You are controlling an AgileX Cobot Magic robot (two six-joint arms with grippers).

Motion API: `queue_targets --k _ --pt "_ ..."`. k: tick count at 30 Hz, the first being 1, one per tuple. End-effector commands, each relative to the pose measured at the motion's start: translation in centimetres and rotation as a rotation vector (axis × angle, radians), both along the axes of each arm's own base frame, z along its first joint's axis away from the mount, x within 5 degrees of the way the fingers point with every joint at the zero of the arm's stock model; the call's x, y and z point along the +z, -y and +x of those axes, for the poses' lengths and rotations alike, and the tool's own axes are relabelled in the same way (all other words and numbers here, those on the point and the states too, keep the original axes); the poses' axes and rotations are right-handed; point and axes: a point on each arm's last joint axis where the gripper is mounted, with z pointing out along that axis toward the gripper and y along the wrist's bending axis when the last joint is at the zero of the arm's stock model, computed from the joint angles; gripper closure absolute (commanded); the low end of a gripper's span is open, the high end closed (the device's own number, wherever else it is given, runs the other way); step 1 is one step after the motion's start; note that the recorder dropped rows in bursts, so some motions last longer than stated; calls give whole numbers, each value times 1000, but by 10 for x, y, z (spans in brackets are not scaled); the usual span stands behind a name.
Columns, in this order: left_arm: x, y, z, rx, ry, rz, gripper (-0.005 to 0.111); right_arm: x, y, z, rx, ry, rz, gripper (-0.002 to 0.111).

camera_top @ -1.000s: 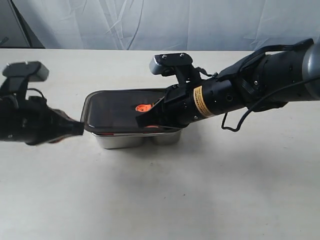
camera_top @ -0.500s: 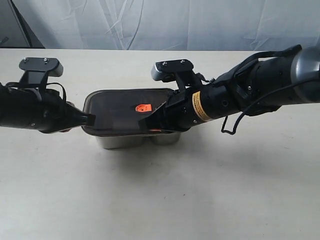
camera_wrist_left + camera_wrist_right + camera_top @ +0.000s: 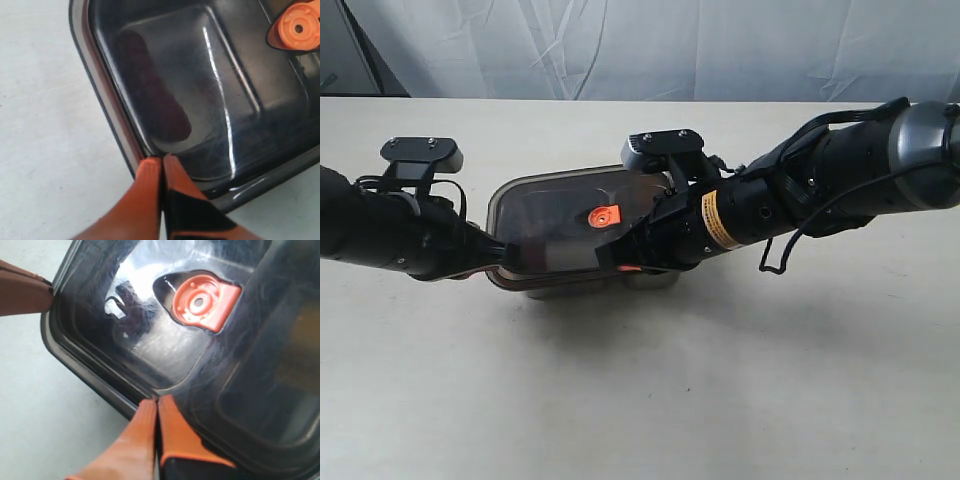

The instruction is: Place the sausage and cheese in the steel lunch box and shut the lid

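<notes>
The dark translucent lid (image 3: 560, 235) with its orange valve (image 3: 605, 215) lies over the steel lunch box (image 3: 655, 280), of which only a strip of wall shows below. My left gripper (image 3: 496, 256) is shut, and its fingertips (image 3: 150, 167) rest on the lid's left rim (image 3: 107, 100). My right gripper (image 3: 612, 260) is shut too, its tips on the lid's front rim (image 3: 85, 367). A dark red shape seen through the lid is the sausage (image 3: 152, 90). I cannot make out the cheese under the lid.
The pale table (image 3: 650, 390) spreads all round the box. A white cloth backdrop (image 3: 640, 45) hangs behind. The left gripper's orange finger (image 3: 22, 290) shows at the lid's corner in the right wrist view.
My left arm has moved right, from clear of the box until its shut tips touch the lid's left end. The lid has settled lower over the box. The right gripper stays on the front rim.
</notes>
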Motion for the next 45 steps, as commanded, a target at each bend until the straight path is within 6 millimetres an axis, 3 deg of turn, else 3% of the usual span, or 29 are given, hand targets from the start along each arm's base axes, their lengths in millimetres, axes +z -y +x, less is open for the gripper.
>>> queue_targets --k 1,9,16,20,28,31,36,45 --pt "7 6 4 -50 7 -27 107 -3 2 3 -37 14 -26 109" --pt "34 9 13 -65 111 -39 107 -3 3 5 -105 -19 -14 109" --pt "49 6 10 -98 171 0 107 4 4 5 -109 0 -5 109" --pt "50 2 11 -52 175 17 107 18 5 3 -106 31 21 109" --pt "46 -1 9 -62 143 68 107 20 2 -1 -69 5 45 109" --pt "40 -11 7 49 100 80 107 21 -2 -7 7 -24 76 109" --pt "32 -27 4 150 63 73 107 24 -22 -15 113 -33 110 109" --pt "29 -27 3 153 44 67 107 26 -74 -21 227 0 130 109"
